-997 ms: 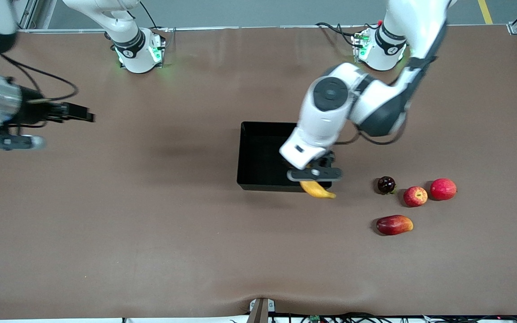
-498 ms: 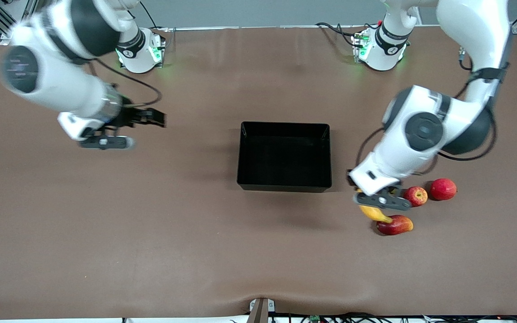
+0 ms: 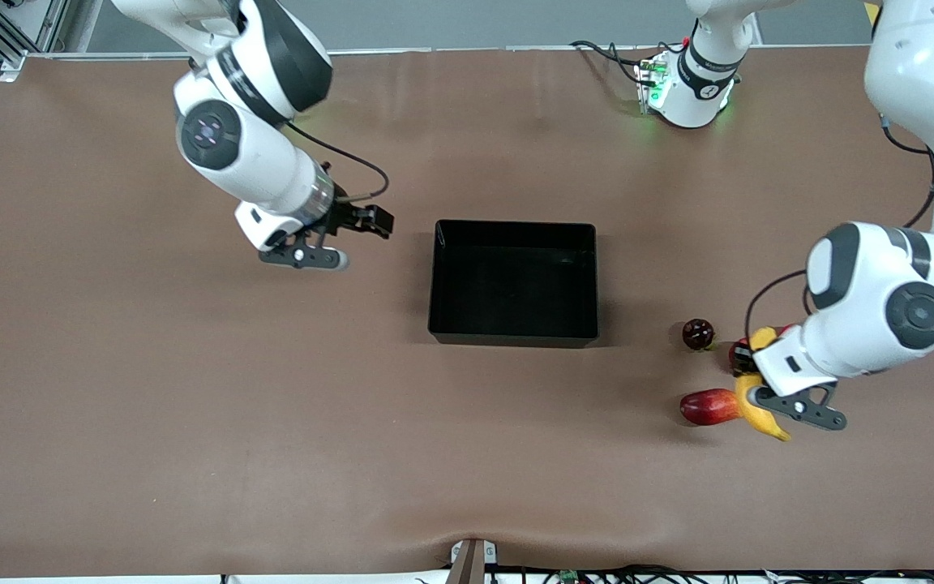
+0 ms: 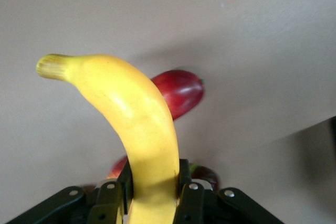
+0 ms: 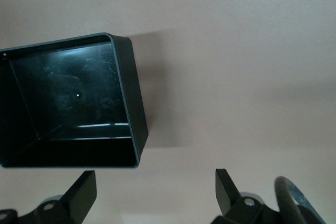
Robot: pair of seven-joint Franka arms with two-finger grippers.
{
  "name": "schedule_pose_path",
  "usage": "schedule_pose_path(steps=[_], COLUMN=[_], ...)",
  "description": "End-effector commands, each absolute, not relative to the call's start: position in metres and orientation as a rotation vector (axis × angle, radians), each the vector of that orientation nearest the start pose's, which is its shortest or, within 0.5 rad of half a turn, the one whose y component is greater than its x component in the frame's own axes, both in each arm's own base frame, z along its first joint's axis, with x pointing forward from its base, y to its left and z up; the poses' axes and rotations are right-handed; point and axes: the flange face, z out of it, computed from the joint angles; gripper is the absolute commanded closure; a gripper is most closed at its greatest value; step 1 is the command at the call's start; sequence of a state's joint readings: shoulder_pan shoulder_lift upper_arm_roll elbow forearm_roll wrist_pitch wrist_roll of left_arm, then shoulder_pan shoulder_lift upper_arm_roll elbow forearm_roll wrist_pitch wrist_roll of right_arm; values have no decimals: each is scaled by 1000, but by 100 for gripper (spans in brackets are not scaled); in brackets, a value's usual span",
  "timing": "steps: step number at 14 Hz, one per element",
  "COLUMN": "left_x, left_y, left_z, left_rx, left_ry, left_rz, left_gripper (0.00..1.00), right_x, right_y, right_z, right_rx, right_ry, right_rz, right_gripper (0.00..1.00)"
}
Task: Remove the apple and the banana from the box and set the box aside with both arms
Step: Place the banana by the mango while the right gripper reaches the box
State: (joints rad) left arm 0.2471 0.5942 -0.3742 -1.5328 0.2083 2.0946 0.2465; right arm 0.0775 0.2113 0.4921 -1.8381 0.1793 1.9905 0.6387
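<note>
The yellow banana (image 3: 769, 423) hangs in my left gripper (image 3: 763, 399), which is shut on it well above the table, beside the oblong red-yellow fruit (image 3: 706, 406). In the left wrist view the banana (image 4: 142, 124) is pinched between the fingers (image 4: 113, 198), with the oblong fruit (image 4: 184, 92) under it. Only a red sliver of the apple (image 3: 735, 354) shows past the left arm. The black box (image 3: 516, 225) stands mid-table with nothing in it. My right gripper (image 3: 305, 259) hovers open and holds nothing, beside the box (image 5: 134, 108) toward the right arm's end.
A small dark maroon fruit (image 3: 698, 333) lies between the box and the left gripper. The left arm's wrist (image 3: 897, 304) hangs over the fruits. Open brown tabletop lies nearer the front camera.
The left arm swung the banana from over the box's near corner out to the fruits at its own end. The right arm swept in from the table's end to beside the box.
</note>
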Motion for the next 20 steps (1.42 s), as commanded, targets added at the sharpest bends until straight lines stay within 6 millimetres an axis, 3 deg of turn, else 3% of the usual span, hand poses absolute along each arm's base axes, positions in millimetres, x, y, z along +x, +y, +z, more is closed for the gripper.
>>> schedule_pose_path(steps=[1, 4, 7, 9, 11, 15, 18, 19, 20], left_x=[709, 732, 746, 748, 746, 743, 742, 741, 740], left_y=[0, 52, 78, 80, 79, 71, 68, 68, 66], left_z=[313, 293, 264, 248, 228, 216, 212, 211, 209], left_rx=[-3040, -2911, -2701, -2644, -2662, -2680, -2692, -2693, -2696], left_ry=[861, 1138, 1413, 1483, 1493, 1501, 1498, 1499, 1501], left_rz=[-51, -88, -223, -256, -233, -216, -210, -206, -198], left_gripper=[100, 100, 100, 100, 100, 100, 85, 81, 76], right_x=[519, 522, 520, 521, 523, 517, 508, 506, 506], right_y=[347, 363, 384, 393, 403, 429, 440, 440, 438], right_z=[386, 355, 331, 308, 292, 285, 282, 278, 274], right_rx=[-2971, -2944, -2939, -2985, -3016, -3000, -3016, -3031, -3048], right_ry=[166, 149, 115, 160, 159, 222, 182, 162, 143], right_rz=[227, 203, 140, 110, 92, 109, 102, 97, 87], right_gripper=[0, 0, 0, 0, 15, 20, 62, 72, 75])
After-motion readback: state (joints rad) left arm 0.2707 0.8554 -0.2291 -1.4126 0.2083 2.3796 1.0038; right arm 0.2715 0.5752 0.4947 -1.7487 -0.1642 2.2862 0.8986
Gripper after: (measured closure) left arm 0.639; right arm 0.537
